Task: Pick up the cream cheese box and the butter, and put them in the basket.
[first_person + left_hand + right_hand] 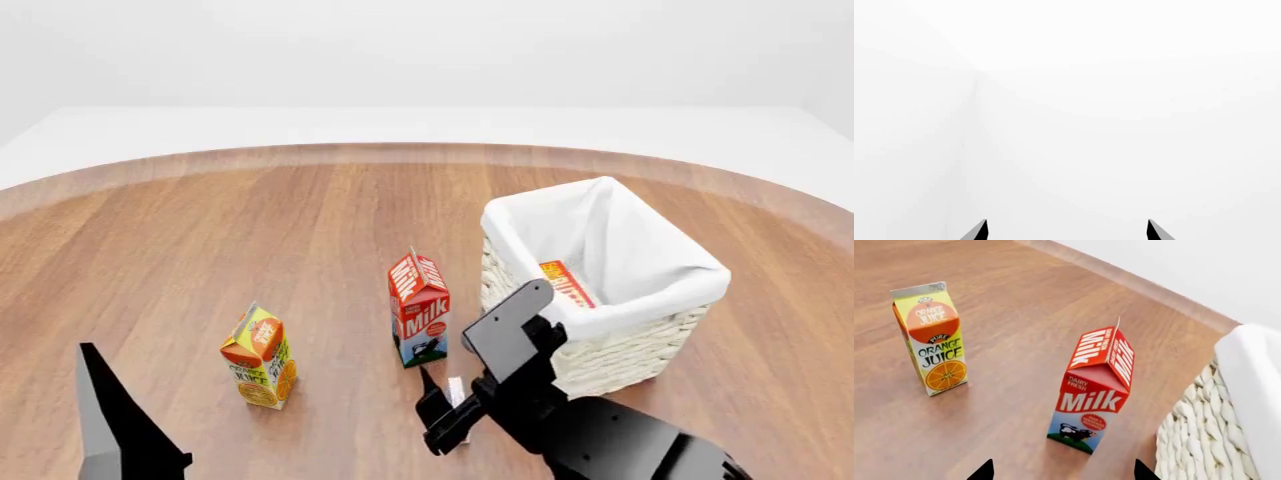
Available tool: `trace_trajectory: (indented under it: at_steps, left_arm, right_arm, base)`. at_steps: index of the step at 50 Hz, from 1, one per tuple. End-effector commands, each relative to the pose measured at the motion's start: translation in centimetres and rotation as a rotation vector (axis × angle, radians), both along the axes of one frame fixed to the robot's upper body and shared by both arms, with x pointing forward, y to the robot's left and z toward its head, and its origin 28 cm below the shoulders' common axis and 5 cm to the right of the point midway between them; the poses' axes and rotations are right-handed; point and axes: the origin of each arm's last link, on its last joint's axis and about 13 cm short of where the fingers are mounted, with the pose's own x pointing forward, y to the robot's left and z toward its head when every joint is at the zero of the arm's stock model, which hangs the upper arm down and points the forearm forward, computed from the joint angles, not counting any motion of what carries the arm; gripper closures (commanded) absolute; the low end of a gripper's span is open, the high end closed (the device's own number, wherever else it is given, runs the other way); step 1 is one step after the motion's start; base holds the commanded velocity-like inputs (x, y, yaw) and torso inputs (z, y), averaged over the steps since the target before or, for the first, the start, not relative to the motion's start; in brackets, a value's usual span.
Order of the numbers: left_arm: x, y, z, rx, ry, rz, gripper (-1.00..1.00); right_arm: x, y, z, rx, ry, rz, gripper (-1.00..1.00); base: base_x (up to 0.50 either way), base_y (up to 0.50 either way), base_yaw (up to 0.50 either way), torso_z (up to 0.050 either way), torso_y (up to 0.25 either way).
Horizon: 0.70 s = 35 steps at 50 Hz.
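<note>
A round wooden table (267, 230) fills the head view. The basket (641, 340) stands at 3 o'clock with the butter (566, 283) inside. The right gripper (441, 410), fingers spread, hangs at 6 o'clock over the cream cheese box (457, 391), beside the milk carton (419, 309). The left gripper (1066, 231) is released, facing blank white.

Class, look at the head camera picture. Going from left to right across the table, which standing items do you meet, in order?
Orange juice carton → milk carton → basket, which has the butter lying inside it.
</note>
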Motion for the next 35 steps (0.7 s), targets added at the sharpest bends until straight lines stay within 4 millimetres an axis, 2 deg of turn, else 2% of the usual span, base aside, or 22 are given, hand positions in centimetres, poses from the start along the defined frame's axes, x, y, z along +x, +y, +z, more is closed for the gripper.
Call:
trace_trajectory:
  at_steps: [1,14,35]
  left_arm:
    - [0.0,0.0,0.0,0.0,0.001,-0.001,-1.0]
    - [0.1,0.1,-0.2,-0.001,0.001,-0.002,-1.0]
    - [0.1,0.0,0.0,-0.002,0.0,-0.002,-1.0]
  right_arm:
    - [0.5,0.1,-0.6,-0.02,0.022,-0.009,-1.0]
    - [0.8,0.3,-1.2,-0.029,0.041,-0.033,-1.0]
    - [0.1,0.0,-2.4,0.001,0.078,-0.062,-1.0]
  base:
    - [0.0,0.0,0.0,0.0,0.0]
    - [0.0,0.0,0.0,0.0,0.0]
    - [0.0,0.0,0.0,0.0,0.0]
